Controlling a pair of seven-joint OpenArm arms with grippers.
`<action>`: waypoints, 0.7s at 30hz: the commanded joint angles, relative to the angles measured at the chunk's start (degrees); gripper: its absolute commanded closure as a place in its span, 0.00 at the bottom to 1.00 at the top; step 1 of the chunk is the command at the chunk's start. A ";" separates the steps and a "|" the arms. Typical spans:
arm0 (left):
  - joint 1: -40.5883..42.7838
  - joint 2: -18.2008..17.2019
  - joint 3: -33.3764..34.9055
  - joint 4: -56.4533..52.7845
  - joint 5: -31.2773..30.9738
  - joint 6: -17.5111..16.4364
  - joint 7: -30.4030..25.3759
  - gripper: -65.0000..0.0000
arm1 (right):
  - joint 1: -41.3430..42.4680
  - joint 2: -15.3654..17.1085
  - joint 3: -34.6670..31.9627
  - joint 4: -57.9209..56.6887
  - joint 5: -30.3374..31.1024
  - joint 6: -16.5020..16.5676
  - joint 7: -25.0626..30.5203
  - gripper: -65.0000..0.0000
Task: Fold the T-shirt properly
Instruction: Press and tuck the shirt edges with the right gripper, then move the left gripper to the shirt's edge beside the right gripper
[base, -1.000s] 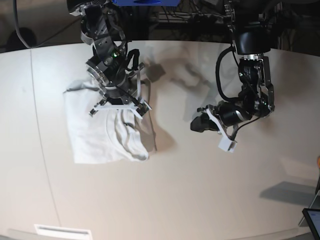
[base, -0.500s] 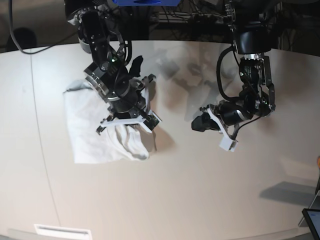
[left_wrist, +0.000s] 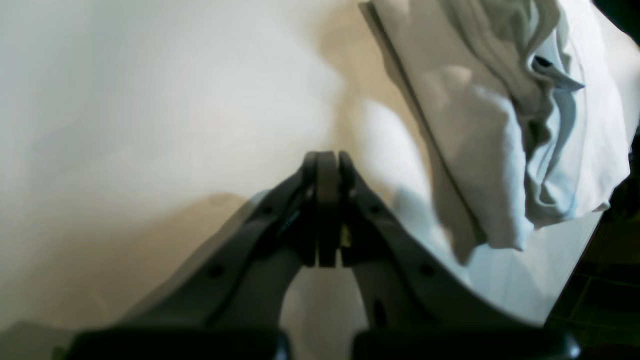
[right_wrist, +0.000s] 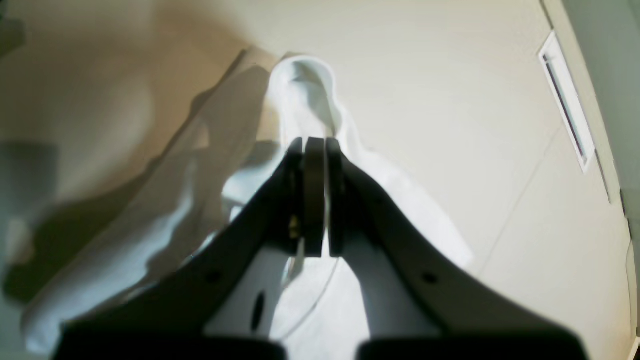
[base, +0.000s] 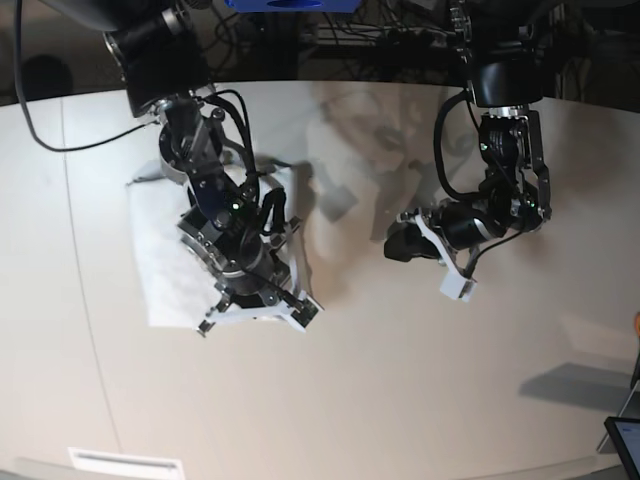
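Clenched tight with nothing between them, the black fingers (right_wrist: 295, 200) of the right gripper (right_wrist: 315, 145) hang over the plain white, wrinkled cotton T-shirt (base: 165, 255), which lies partly folded on the left side of the smooth off-white tabletop (base: 400, 400). In the right wrist view the closed tips sit above a rumpled fold of cloth; whether they press on it cannot be told. The left gripper (left_wrist: 327, 160) is likewise pinched shut on nothing, held above bare table well to the right of the shirt, its wrist camera catching the bunched right edge of the cloth.

The step in hand looks like flattening or sliding along the last fold. To do it well, the right arm should bring its tips low and flat, stroke toward the near edge so the loose layers line up, and avoid dragging the whole bundle. The left arm could pin the right edge while this happens.

The tabletop is wide, pale and curved at its far edge, with a faint seam down the left. A small white vent plate (base: 125, 463) sits at the near left. Behind the table the room is dark, with cables and rig hardware.
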 joint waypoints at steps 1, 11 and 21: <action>-1.09 -0.51 -0.21 0.84 -1.33 -0.25 -0.90 1.00 | 1.17 -0.40 0.10 -0.31 0.00 -0.15 1.75 0.99; -1.09 -0.51 -0.21 0.84 -1.33 -0.25 -0.90 1.00 | 2.31 -2.33 0.01 -15.96 0.09 -0.15 8.43 0.99; -1.09 -0.51 0.05 0.84 -1.33 -0.25 -0.90 1.00 | 2.05 -2.16 -0.43 -9.19 -0.18 -0.07 5.62 0.99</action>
